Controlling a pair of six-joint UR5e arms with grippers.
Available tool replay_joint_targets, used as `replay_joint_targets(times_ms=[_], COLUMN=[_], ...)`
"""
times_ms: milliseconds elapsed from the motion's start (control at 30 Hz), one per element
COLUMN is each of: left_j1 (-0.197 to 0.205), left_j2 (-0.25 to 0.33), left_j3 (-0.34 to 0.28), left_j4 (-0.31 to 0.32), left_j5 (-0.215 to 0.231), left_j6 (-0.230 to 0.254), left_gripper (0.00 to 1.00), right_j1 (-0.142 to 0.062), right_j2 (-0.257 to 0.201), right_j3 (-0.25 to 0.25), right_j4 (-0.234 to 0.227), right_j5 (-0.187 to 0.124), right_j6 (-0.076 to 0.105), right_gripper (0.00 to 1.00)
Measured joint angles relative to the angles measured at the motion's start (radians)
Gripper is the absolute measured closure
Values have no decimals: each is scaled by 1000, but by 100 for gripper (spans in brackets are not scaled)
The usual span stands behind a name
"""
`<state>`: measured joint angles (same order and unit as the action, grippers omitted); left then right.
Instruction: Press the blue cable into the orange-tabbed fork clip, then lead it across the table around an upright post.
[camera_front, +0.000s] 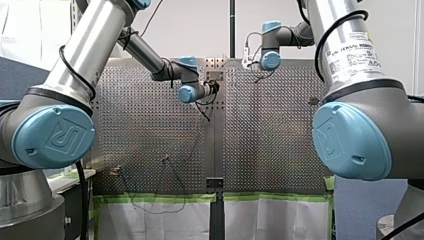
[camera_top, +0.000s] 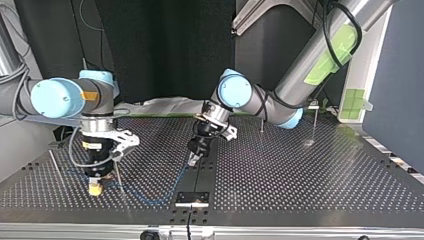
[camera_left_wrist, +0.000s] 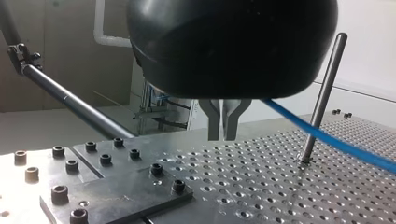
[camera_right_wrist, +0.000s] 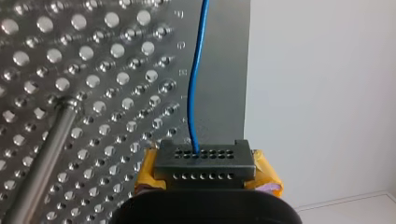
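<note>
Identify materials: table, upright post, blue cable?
The table: metal plate, likely steel or aluminium; dull grey sheen, regular holes. The upright post: polished metal rod, probably steel; bright highlight along it. The blue cable: glossy plastic or rubber jacket, judging by its smooth bend; core not visible.

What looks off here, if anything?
Nothing spilled or damaged. The blue cable droops in a loose curve onto the perforated table between my right gripper and my left gripper, passing the upright post. It is slack, not taut.
</note>
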<state>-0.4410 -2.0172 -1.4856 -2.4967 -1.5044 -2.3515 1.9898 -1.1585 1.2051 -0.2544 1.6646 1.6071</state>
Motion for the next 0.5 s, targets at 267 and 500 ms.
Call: replay_joint_targets(times_ms=[267, 500], left_j1=[6, 10], left_j2=[0, 0], left_j3=[0, 0], left_j4=[-1, 1], left_j5=[0, 0], left_j6=[0, 4], left_gripper=[100, 100], right_j1=[-20, -45], right_j2=[1, 2], right_j3=[1, 18], right_j4=[15, 19], right_j5=[15, 29], right_j6=[-4, -6], right_gripper=[98, 98])
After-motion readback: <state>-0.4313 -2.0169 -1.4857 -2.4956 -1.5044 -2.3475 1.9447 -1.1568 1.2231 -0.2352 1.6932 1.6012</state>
